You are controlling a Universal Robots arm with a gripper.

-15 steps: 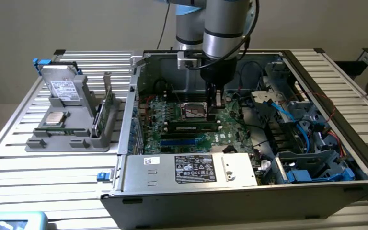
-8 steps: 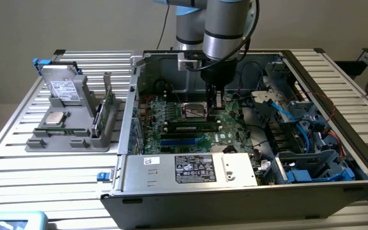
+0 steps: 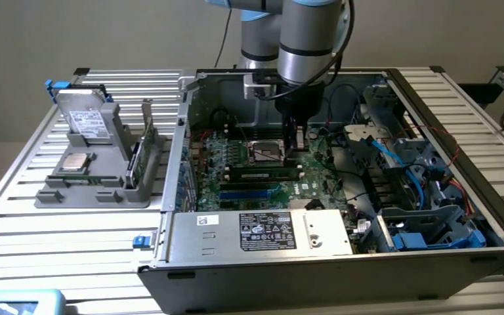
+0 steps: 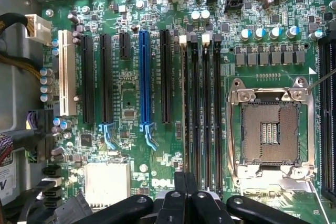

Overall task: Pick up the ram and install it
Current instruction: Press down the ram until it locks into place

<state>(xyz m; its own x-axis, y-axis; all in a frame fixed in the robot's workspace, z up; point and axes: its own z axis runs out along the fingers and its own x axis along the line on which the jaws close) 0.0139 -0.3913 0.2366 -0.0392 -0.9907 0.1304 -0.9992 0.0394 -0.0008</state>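
A ram (image 3: pixel 265 175), a long dark stick with a small white label, stands on edge in the black memory slots of the motherboard (image 3: pixel 234 157) inside the open computer case (image 3: pixel 322 262). My gripper (image 3: pixel 294 146) hangs above the board just behind the ram's end on the exterior view's right, near the CPU socket (image 3: pixel 268 153). It is apart from the ram. In the wrist view the gripper (image 4: pixel 186 195) is shut with nothing between its black fingers (image 4: pixel 176 203), over the end of the memory slots (image 4: pixel 200 114) beside the CPU socket (image 4: pixel 270 129).
A grey holder (image 3: pixel 94 190) on the slatted table at the exterior view's left carries a metal drive (image 3: pixel 86 121), a chip (image 3: pixel 77 161) and a green card (image 3: pixel 151 141) on edge. The power supply (image 3: pixel 265 231), cables (image 3: pixel 383 177) and a drive cage (image 3: pixel 427 226) crowd the case.
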